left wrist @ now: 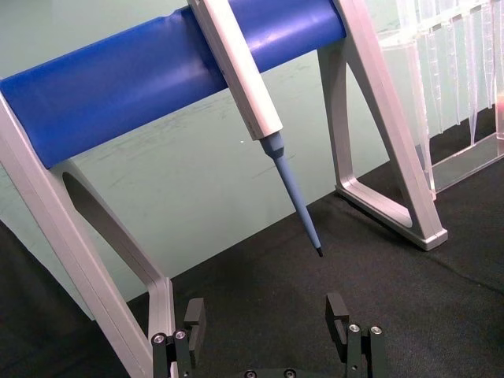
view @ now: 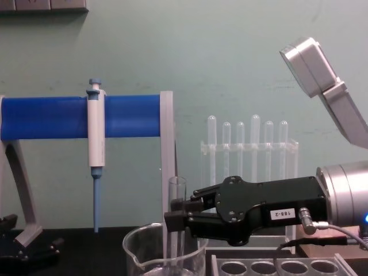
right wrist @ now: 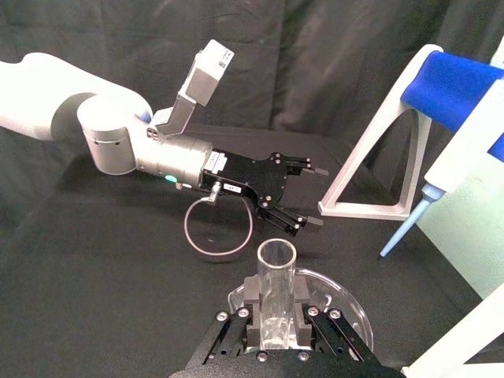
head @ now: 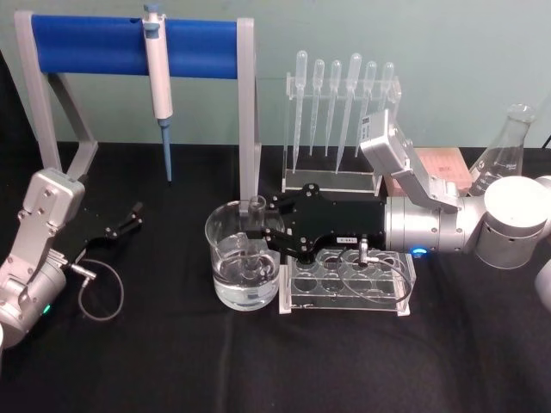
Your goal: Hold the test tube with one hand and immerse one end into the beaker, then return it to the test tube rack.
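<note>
Clear glass round-bottomed test tube stood upright w/ lower end inside wide clear glass beaker, clamped by black blocky right gripper above rim. Left gripper sat well left of beaker, fingers apart.

test tube in beaker, rack rt

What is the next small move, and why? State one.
Probably lift straight up: the right gripper holds the test tube upright inside the beaker, jaws almost at its rim, and the rack sits alongside. The left gripper is parked, open.
</note>
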